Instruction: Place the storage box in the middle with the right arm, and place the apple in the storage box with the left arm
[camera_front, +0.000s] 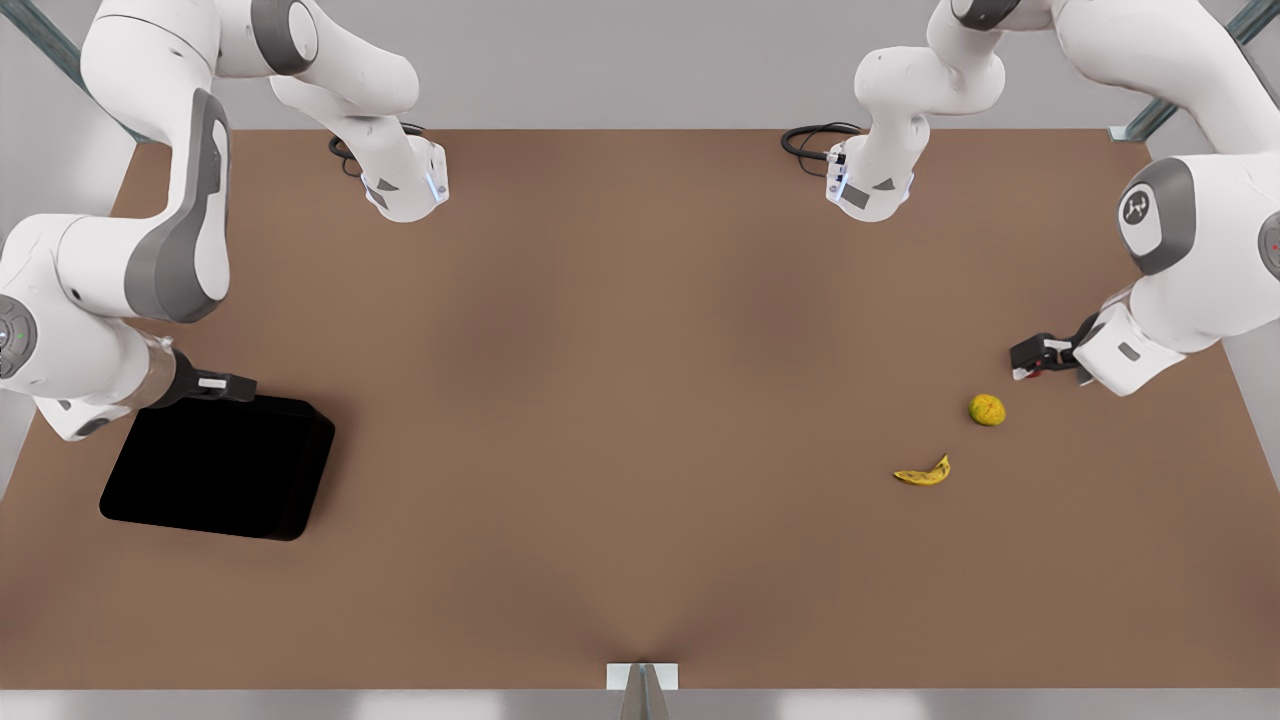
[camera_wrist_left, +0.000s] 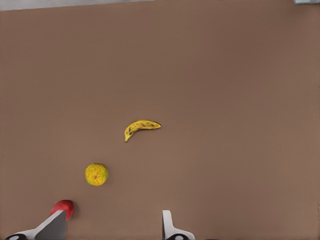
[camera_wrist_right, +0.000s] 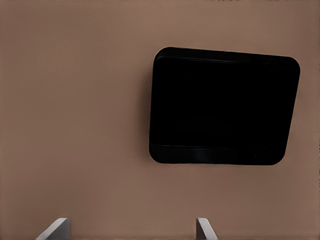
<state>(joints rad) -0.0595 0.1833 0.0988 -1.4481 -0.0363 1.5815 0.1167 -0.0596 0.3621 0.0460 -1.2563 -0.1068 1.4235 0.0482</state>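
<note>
Black storage box (camera_front: 215, 468), red apple (camera_wrist_left: 65, 207)

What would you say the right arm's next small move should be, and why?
Probably lower the right hand onto the near wall of the storage box and close. Its fingers are open and the box lies apart from them, at the front view's left, well off the table's middle. The left hand hovers open by the apple.

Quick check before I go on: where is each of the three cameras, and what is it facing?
Front view: high, looking down on the table; both arms, box, banana.
Left wrist view: above the apple, yellow-green fruit and banana; open left gripper.
Right wrist view: above the box; open right gripper.
Shared: front and left wrist both show banana.
</note>
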